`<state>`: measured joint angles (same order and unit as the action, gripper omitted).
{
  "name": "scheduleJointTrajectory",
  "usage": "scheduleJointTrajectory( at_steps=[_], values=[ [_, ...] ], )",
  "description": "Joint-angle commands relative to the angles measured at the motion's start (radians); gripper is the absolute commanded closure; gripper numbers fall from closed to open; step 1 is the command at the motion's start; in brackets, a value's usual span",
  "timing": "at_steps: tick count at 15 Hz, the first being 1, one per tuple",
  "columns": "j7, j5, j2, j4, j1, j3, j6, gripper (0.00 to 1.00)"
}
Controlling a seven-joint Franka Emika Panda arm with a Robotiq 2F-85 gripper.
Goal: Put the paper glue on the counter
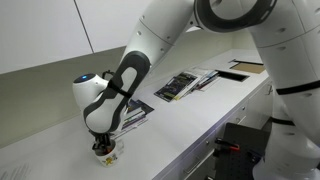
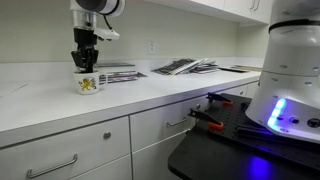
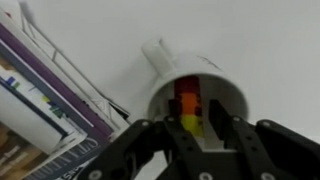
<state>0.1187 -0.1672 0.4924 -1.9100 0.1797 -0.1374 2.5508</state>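
Note:
The paper glue (image 3: 188, 106) stands inside a small white cup (image 3: 163, 96), showing red, orange and yellow between my fingers in the wrist view. My gripper (image 3: 196, 122) reaches down into the cup and its fingers are part open around the glue. In both exterior views the gripper (image 1: 103, 141) (image 2: 86, 65) points straight down into the cup (image 1: 106, 154) (image 2: 88, 85), which sits on the white counter (image 1: 205, 122) (image 2: 40, 97). The glue itself is hidden only in the second exterior view.
A stack of books (image 3: 40, 112) (image 1: 135, 112) lies right beside the cup. More books and magazines (image 1: 182, 85) (image 2: 182, 67) lie further along the counter. The wall (image 2: 190, 35) runs behind. A dark cart with red-handled tools (image 2: 215, 118) stands in front of the drawers.

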Motion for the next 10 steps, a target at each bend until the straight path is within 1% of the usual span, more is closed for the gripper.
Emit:
scheduleJointTrajectory(
  at_steps=[1, 2, 3, 4, 6, 9, 10],
  values=[
    [0.018, -0.021, 0.018, 0.013, 0.004, 0.006, 0.031, 0.28],
    [0.019, -0.020, 0.022, 0.015, 0.003, 0.004, 0.032, 0.25],
    [0.018, -0.020, 0.027, 0.017, 0.003, 0.005, 0.033, 0.26],
    [0.018, -0.020, 0.032, 0.021, 0.004, 0.005, 0.032, 0.49],
    [0.016, -0.023, 0.045, 0.036, 0.006, 0.007, 0.028, 0.53],
    [0.011, -0.034, 0.065, 0.054, 0.013, 0.014, 0.031, 0.75],
    [0.009, -0.040, 0.071, 0.061, 0.016, 0.016, 0.031, 0.84]
  ],
)
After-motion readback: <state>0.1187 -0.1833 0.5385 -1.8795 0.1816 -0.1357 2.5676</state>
